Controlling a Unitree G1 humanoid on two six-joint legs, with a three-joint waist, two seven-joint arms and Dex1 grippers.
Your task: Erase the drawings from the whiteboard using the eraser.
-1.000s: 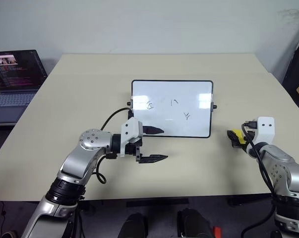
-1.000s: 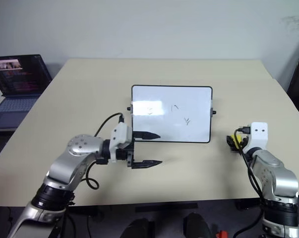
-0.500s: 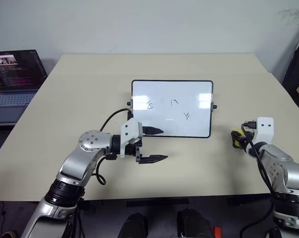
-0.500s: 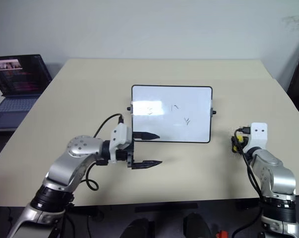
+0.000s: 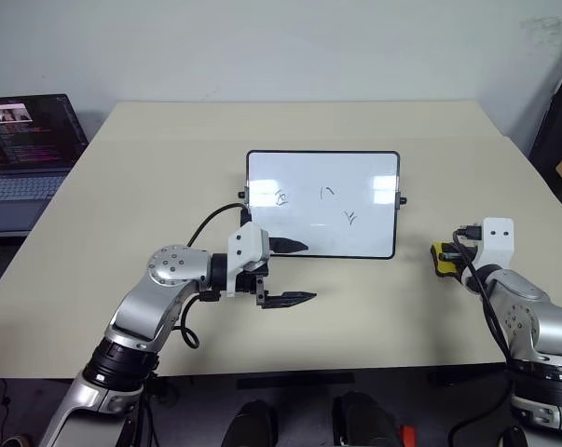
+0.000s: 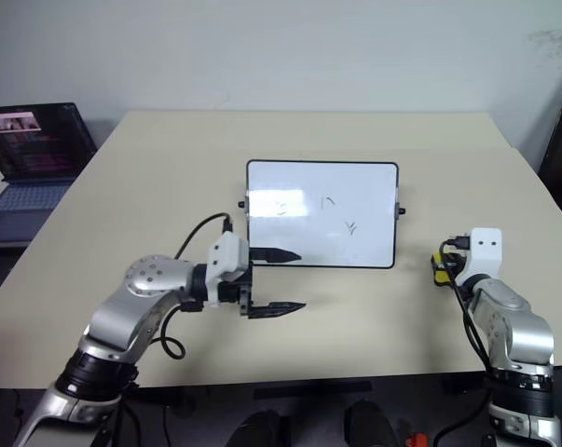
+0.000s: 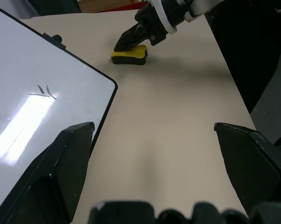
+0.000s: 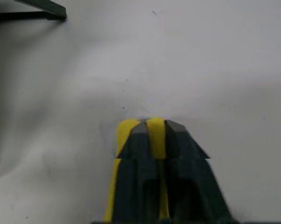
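The right gripper [image 8: 153,125] is nearly shut on top of the yellow eraser [image 7: 129,54], right of the whiteboard [image 5: 322,203] on the table [image 5: 169,158]. The left gripper [image 5: 294,272] hangs open at the board's near left corner; the drawings [image 5: 318,200] remain.

Table [image 5: 169,168] plain beige, no pattern. Whiteboard [image 5: 322,228] glossy white, thin black frame, small black knobs at short sides, pale glare streak on its face in the left wrist view. Drawings [image 5: 327,193] thin dark marker lines on the white. Eraser [image 7: 129,55] yellow top, dark base layer. Left gripper [image 5: 294,272] black fingers, white housing, silver-grey arm, black cable. Right gripper [image 7: 126,42] black fingers against the yellow block, white housing. Laptop [image 5: 29,140] dark screen with coloured text lines, grey-blue keyboard deck. Wall behind pale grey-white.
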